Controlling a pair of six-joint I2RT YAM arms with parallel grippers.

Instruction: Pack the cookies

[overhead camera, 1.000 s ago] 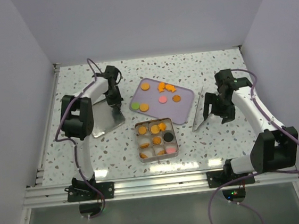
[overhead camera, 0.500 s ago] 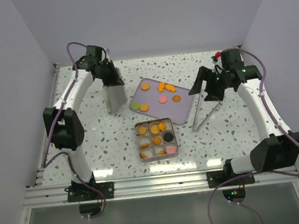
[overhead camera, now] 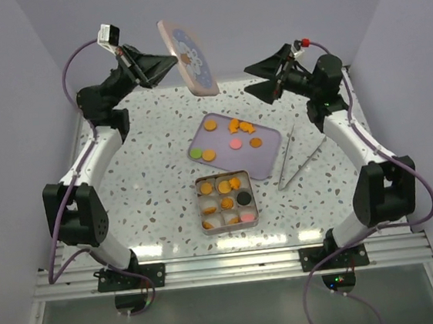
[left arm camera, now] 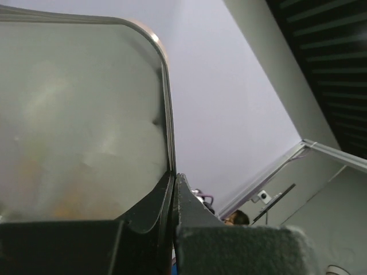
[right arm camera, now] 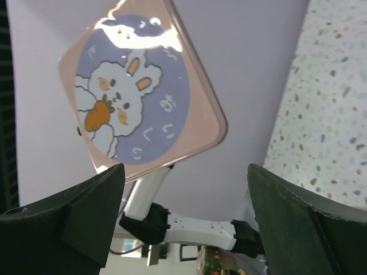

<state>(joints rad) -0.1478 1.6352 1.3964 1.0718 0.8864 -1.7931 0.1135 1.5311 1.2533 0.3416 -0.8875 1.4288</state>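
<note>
Lifting clear of the table, the left gripper point(overhead camera: 167, 65) now clamps the lid point(overhead camera: 188, 57) high. Cookies point(overhead camera: 210, 124) lie partly on the tray point(overhead camera: 268, 150), partly in the tin point(overhead camera: 227, 201). The right gripper point(overhead camera: 247, 80), also raised, gapes empty, so closing seems premature.

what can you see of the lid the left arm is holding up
The lid is square with rounded corners and looks like thin metal. Its top is pink, with a lilac circle showing a white rabbit holding a carrot and some white lettering. Its underside is bare dull silver with a raised rim. The left gripper holds it in the air above the far side of the table, tilted on edge, jaws shut on one rim. Nothing else touches it.
</note>
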